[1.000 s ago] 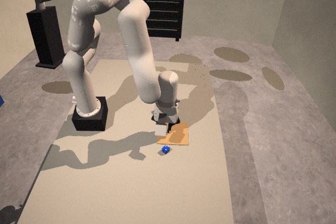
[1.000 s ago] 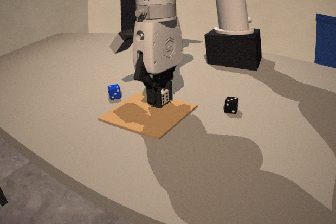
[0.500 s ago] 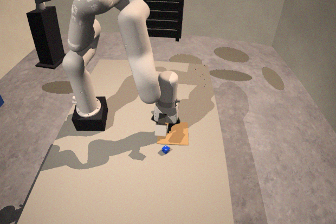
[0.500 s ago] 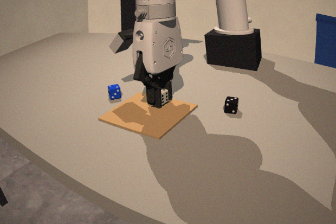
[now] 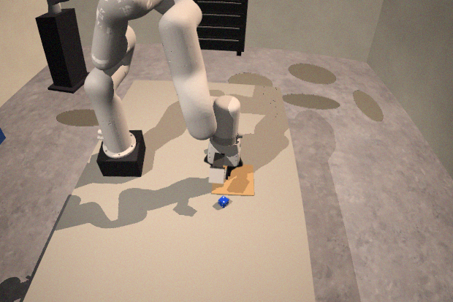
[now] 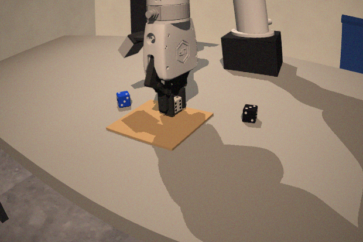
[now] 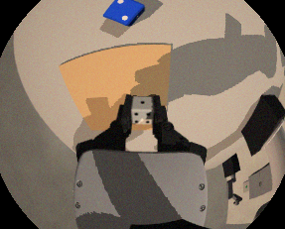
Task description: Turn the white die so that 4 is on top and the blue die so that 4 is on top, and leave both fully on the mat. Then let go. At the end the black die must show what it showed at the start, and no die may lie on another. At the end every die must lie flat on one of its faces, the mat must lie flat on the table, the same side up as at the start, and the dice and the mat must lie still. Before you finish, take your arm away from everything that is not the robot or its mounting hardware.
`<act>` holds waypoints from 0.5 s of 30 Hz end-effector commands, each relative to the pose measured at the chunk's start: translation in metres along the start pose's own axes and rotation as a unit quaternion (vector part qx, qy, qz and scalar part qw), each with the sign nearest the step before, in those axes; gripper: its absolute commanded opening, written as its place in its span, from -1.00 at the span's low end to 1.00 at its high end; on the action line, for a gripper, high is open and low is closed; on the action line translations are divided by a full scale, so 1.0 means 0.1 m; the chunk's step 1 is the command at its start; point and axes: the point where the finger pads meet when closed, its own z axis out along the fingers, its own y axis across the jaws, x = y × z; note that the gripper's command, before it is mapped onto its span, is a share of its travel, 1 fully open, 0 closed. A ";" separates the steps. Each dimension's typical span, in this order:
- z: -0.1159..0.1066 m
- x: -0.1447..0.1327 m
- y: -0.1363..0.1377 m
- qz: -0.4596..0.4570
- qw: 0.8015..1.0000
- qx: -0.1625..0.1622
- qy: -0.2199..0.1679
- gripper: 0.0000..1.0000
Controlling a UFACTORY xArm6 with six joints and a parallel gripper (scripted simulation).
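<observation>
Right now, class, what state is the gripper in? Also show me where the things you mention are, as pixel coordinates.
Gripper [image 5: 227, 173] [image 6: 172, 106] [image 7: 142, 103]: closed, holding the white die [image 6: 177, 104] [image 7: 142, 109] between its fingers.

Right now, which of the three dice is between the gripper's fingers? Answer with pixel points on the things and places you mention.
The white die [image 6: 177, 104] [image 7: 142, 111]; the blue and black dice sit off the mat, untouched by the gripper.
</observation>
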 end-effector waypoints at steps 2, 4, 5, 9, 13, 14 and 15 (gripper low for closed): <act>-0.01 0.00 -0.01 0.000 1.000 0.002 0.000 -0.58; -0.01 0.00 -0.01 0.000 1.000 0.002 0.000 -0.58; -0.01 0.00 -0.01 0.000 1.000 0.002 0.000 -0.58; 0.00 0.00 -0.01 0.000 1.000 0.002 0.000 -0.58; 0.01 0.00 -0.01 0.000 1.000 0.002 0.000 -0.58; 0.02 0.00 -0.01 0.000 1.000 0.002 0.000 -0.58; 0.02 0.00 -0.01 0.000 1.000 0.002 0.000 -0.58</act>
